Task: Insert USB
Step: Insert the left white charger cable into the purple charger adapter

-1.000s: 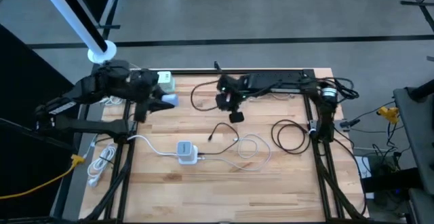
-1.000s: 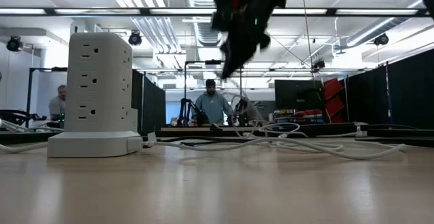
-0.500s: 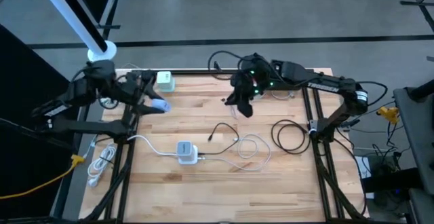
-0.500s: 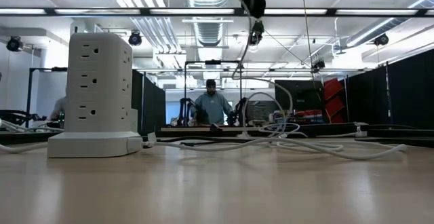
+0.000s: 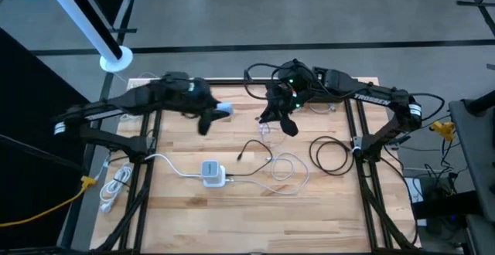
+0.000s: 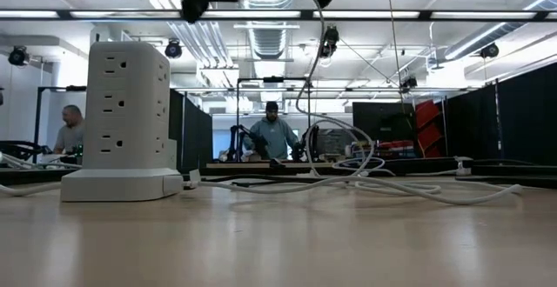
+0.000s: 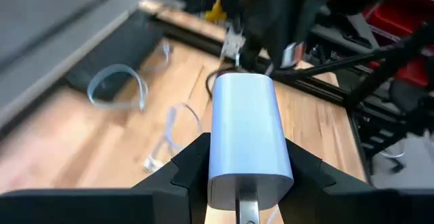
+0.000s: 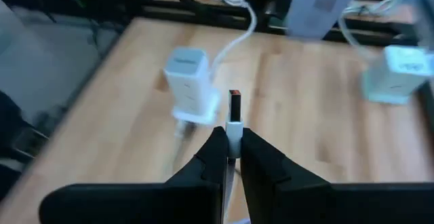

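Your left pincer point(image 5: 220, 110), clamped on the charger point(image 7: 248, 137), has swung inward over the counter point(image 5: 340, 209); right pincer point(image 8: 230, 144) grips the USB plug point(image 8: 234, 106), open boards below.

USB plug pinched over the desk

The right gripper point(image 8: 230, 142) clamps a white USB plug point(image 8: 234, 113), its metal tip pointing outward. Beyond it, a white power tower point(image 8: 191, 83) stands on the wooden desk point(image 8: 115, 136), cable trailing toward the far edge.

Both arms reach inward over the far half of the worktop point(image 5: 255, 216), the left gripper point(image 5: 219, 113) left of the right gripper point(image 5: 272, 122) (well apart). The outlet tower point(image 5: 212, 173) stands nearer, roughly in line with the left gripper, with cable coils point(image 5: 331, 156) to its right.
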You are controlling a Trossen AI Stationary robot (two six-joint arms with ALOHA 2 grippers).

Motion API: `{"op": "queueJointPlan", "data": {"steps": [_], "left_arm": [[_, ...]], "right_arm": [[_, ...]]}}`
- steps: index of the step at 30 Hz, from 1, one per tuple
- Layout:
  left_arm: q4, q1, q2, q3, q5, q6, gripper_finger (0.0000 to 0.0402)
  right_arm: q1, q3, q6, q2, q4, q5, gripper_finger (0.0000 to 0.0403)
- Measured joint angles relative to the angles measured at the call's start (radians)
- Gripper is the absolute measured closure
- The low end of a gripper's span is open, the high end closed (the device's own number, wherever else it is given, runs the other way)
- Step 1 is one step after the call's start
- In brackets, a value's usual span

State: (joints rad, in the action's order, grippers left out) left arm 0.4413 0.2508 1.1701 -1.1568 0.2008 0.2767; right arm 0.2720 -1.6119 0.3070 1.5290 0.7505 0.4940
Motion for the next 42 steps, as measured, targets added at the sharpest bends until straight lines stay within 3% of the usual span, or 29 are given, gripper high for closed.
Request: {"op": "queueJointPlan", "data": {"steps": [4,7,10,13,20,25,30,42], "left_arm": [[-0.048,-0.004,0.077,-0.003,0.023,-0.069,0.0283],[-0.119,-0.022,0.110,-0.003,0.015,-0.278,0.0283],[-0.202,-0.051,0.129,-0.005,0.020,-0.564,0.0283],[-0.255,-0.059,0.153,-0.006,-0.013,-0.738,0.0283],[-0.262,-0.055,0.216,-0.006,-0.063,-0.952,0.0283],[-0.264,-0.054,0.239,-0.006,-0.042,-1.010,0.0283],[-0.259,-0.054,0.259,-0.006,0.030,-0.981,0.0283],[-0.251,-0.065,0.264,-0.006,0.078,-0.928,0.0283]], "right_arm": [[0.020,0.000,0.034,-0.012,0.045,0.005,0.0389],[0.058,0.000,-0.075,-0.017,0.089,0.050,0.0389],[0.123,0.000,-0.214,0.013,0.128,0.293,0.0389],[0.166,0.000,-0.406,0.051,0.129,0.537,0.0389],[0.179,0.000,-0.644,0.116,0.127,0.735,0.0389],[0.179,0.000,-0.704,0.142,0.126,0.752,0.0389],[0.177,0.000,-0.721,0.175,0.127,0.727,0.0389],[0.152,0.000,-0.754,0.203,0.137,0.675,0.0389]]}}
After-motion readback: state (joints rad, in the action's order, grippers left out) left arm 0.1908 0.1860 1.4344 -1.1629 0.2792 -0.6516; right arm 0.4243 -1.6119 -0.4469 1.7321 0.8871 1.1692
